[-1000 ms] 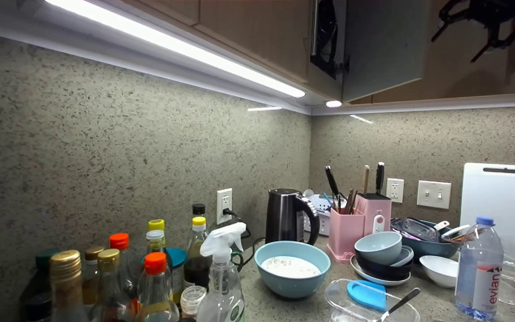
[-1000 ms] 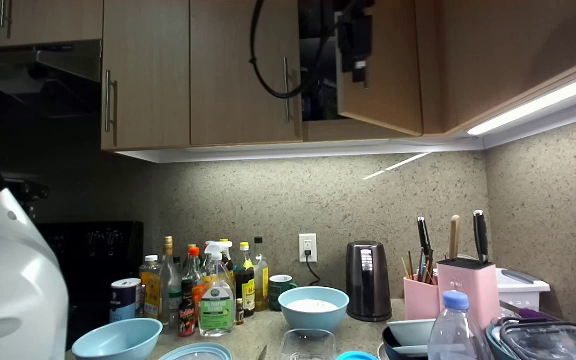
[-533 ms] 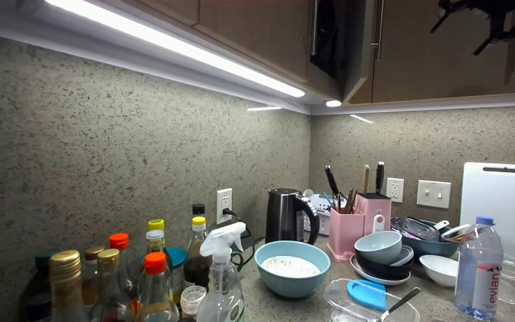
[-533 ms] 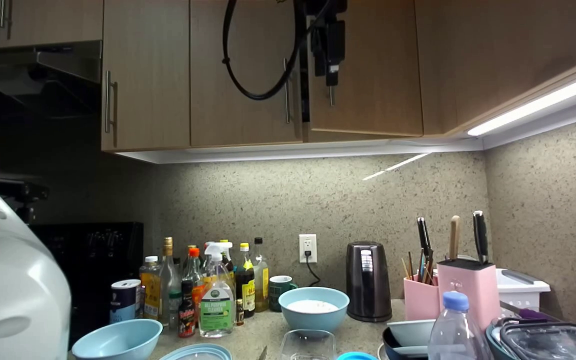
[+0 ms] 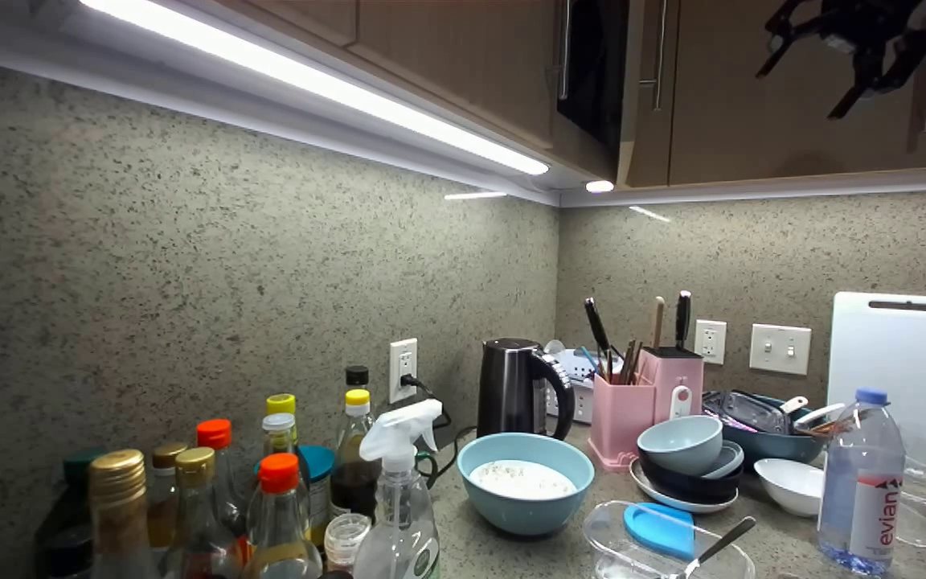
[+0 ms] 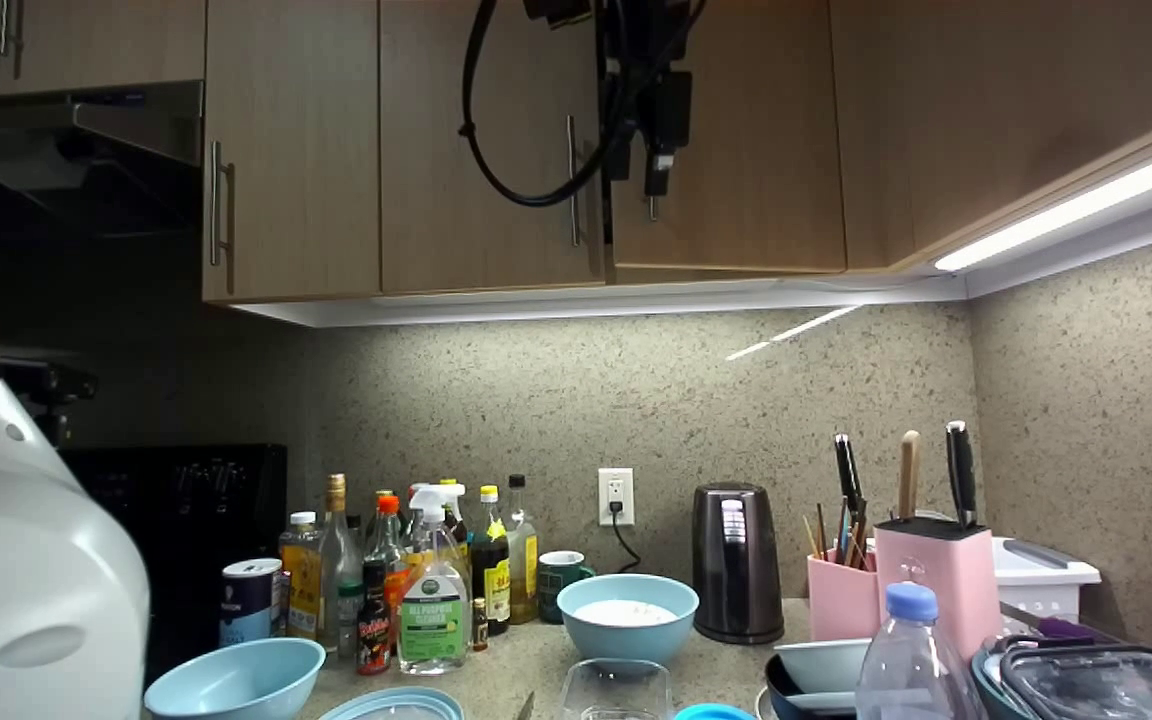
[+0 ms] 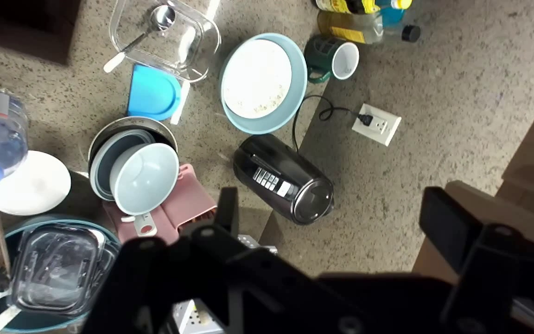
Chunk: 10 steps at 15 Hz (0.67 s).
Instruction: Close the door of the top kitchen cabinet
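The door (image 6: pixel 746 150) is a brown panel standing slightly ajar. In an exterior view its edge (image 5: pixel 628 121) and bar handle show, with a dark gap beside them. The top kitchen cabinet (image 6: pixel 491 150) carries a matching shut door next to it. My gripper (image 5: pixel 805 90) points down with its fingers spread and nothing between them. In an exterior view the gripper (image 6: pixel 651 130) hangs in front of the door and partly hides its handle. In the wrist view the gripper (image 7: pixel 334 213) is open, with brown wood behind its right finger. I cannot tell whether it touches the door.
Below on the counter stand a kettle (image 6: pixel 738 560), a blue bowl (image 6: pixel 628 630), a pink knife block (image 6: pixel 939 580), a water bottle (image 6: pixel 911 660) and several sauce bottles. A black cable (image 6: pixel 526 195) loops from the arm before the cabinet. More brown doors (image 5: pixel 809 96) adjoin at the corner.
The door has swung from wide open to a narrow gap. In an exterior view the gripper has moved left with it. Over the last half second the door has moved only slightly.
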Motion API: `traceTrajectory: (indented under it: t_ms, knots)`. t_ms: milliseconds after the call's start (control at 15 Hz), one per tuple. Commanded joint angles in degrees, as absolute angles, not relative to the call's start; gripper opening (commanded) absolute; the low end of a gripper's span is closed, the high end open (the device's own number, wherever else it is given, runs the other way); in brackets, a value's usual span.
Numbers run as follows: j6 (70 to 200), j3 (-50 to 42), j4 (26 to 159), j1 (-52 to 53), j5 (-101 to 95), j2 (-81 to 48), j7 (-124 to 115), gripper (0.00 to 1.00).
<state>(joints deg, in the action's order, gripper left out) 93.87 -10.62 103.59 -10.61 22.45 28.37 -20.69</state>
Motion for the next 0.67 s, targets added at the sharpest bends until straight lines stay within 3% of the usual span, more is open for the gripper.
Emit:
traceTrajectory:
  t_ms: [0,600]
  knots:
    - [88.3,-11.8,95.4,-7.6,22.9,19.5,-12.7,1.0]
    - [86.3,-10.6,91.3,-5.8,21.9,14.0,-5.0,1.0]
